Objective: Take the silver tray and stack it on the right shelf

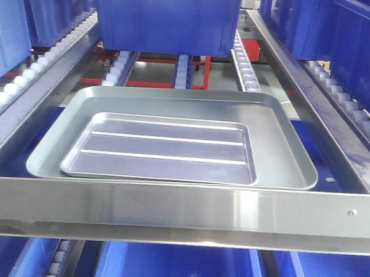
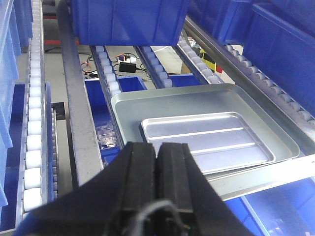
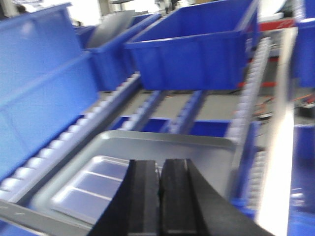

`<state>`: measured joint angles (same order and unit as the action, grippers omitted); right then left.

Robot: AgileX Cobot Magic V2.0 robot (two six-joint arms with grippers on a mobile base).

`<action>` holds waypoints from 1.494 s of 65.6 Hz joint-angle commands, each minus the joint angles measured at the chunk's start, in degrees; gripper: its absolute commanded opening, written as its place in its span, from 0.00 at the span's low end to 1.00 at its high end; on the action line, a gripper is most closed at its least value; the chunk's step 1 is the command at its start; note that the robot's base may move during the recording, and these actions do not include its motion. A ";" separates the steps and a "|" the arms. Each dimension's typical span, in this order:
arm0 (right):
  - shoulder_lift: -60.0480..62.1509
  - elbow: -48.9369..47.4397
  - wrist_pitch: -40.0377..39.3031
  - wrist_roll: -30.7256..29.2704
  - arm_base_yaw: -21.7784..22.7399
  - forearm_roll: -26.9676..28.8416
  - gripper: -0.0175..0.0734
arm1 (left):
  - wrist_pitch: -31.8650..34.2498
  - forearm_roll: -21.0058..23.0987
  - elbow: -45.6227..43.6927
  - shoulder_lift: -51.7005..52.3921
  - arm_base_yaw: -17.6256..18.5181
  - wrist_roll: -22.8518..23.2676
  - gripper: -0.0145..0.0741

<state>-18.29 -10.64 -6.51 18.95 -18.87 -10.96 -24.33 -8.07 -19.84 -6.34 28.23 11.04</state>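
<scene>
The silver tray (image 1: 162, 148), small and ribbed with two long raised ribs, lies inside a larger smooth silver tray (image 1: 280, 146) on the roller rails of the right shelf (image 1: 179, 208), just behind its broad steel front bar. Neither gripper shows in the front view. In the left wrist view my left gripper (image 2: 158, 147) is shut with nothing between its pads, in front of the ribbed tray (image 2: 209, 140) and apart from it. My right gripper (image 3: 159, 164), seen in the right wrist view, is shut and empty in front of the trays (image 3: 88, 184), apart from them.
A blue bin (image 1: 162, 15) sits on the rollers behind the trays. More blue bins stand on the neighbouring lanes at left (image 1: 8, 22) and right (image 1: 364, 56), and others lie below the front bar (image 1: 175, 269). Steel side rails (image 1: 304, 84) flank the lane.
</scene>
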 commanded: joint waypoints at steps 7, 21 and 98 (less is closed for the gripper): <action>6.08 3.76 -4.38 -11.35 9.81 6.12 0.25 | 4.52 -0.08 -1.60 -0.63 0.27 -0.14 0.06; 15.83 10.53 -4.86 -11.30 18.72 6.12 0.25 | 4.52 -0.08 -1.60 -0.63 0.27 -0.14 0.06; 19.90 12.37 -1.57 -11.30 19.31 6.12 0.25 | 12.05 0.90 3.66 -0.30 -9.25 -0.14 0.06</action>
<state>0.60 1.75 -2.99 8.23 0.20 -5.02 -20.95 -8.32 -16.66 -6.07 22.56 11.04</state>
